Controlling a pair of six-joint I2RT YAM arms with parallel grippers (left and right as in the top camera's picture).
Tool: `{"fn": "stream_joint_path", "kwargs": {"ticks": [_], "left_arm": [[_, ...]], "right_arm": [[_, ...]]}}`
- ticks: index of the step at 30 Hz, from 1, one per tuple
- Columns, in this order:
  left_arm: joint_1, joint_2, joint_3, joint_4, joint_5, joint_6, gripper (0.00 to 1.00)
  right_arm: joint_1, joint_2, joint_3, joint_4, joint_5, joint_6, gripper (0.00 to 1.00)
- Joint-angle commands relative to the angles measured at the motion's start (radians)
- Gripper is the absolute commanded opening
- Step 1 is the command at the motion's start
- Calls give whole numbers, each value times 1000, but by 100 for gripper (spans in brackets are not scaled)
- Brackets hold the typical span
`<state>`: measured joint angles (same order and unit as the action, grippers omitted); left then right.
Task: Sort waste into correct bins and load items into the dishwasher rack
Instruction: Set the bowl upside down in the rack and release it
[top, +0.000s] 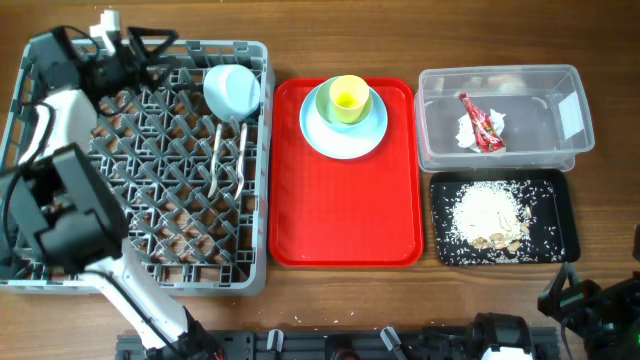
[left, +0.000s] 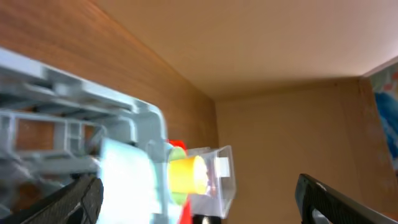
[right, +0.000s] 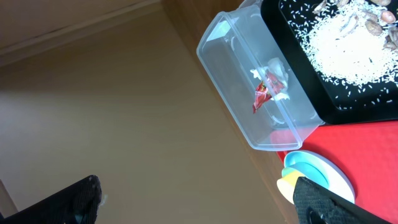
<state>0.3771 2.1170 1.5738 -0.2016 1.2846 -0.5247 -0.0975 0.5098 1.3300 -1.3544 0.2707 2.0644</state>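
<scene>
Stock on table (top: 330, 290), all placed rel. to red tray (top: 345, 215):

- Dishwasher rack (top: 262, 200): big square grey crate w/ peg grid, just left of red tray, walls nearly touching.
- Bowl (top: 232, 90): small, light blue, in the rack's far corner nearest red tray. Looks tipped on its side.
- Utensils (top: 217, 160): two, white plastic, lying side by side on the pegs in the rack, left of red tray and near its left edge. Can't tell fork from spoon.
- Plate (top: 345, 148): round, light blue, on far end of red tray, approx centred.
- Cup (top: 346, 98): yellow, upright, mouth up, standing in a green bowl on the plate.
- Clear tub (top: 440, 110): rectangular, white label on the wall away from red tray. Sits right of red tray, far half.
- Wrapper (top: 480, 122): red, crinkled, in the tub, lying across the napkin.
- Napkin (top: 465, 132): white, crumpled, under the wrapper, touching it.
- Black tray (top: 560, 235): shallow, right of red tray, near half, just beside the tub.
- Rice scraps (top: 490, 212): whitish heap mid black tray, loose grains around, beige bits on its near side.
- L gripper (left: 199, 193): over the middle of the rack's far edge, well left of red tray. Fingers spread wide, nothing btwn them.
- R gripper (right: 196, 193): off the near-right of red tray, past the black tray. Fingers spread wide, empty.
</scene>
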Motion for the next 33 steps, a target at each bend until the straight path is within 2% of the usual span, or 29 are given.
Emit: {"fn": "stream_joint_path", "kwargs": {"ticks": [1,2,5,6,9,10,12,14,16,18,19,20,26,28,33], "left_arm": [[-47,-193,3,-164,-161,75,100],[-63,-216,3,-224,-230,102,100],[-185,-298,3,-480,-723,159,100],[-225,-304,3,-515,-821,160,100],[-355,-293,-3,-554,-1003,189,100],[-387,-285,-5,-558,-1039,188,97],[-443,-268,-6,-558,-1108,188,57],[-491,-246,-6,-547,-1197,188,27],[-523,-224,-6,-535,-1281,188,20],[-533,-209,-6,-527,-1333,188,17],[-533,-204,-6,-525,-1350,188,8],[-531,-199,-6,-521,-1362,188,4],[-505,-152,-6,-494,-1365,190,4],[-492,-138,-6,-491,-1371,224,4],[-460,-176,-1,-491,-1527,233,4]], "right_arm": [[-3,-3,-3,-2,10,7,100],[-3,-3,-3,-2,10,7,100],[-3,-3,-3,-2,10,7,100],[-3,-3,-3,-2,10,7,100],[-3,-3,-3,-2,10,7,100],[-3,-3,-3,-2,10,7,100],[-3,-3,-3,-2,10,7,100],[-3,-3,-3,-2,10,7,100],[-3,-3,-3,-2,10,7,100],[-3,-3,-3,-2,10,7,100],[-3,-3,-3,-2,10,7,100],[-3,-3,-3,-2,10,7,100],[-3,-3,-3,-2,10,6,100],[-3,-3,-3,-2,10,7,100],[-3,-3,-3,-2,10,7,100]]}}
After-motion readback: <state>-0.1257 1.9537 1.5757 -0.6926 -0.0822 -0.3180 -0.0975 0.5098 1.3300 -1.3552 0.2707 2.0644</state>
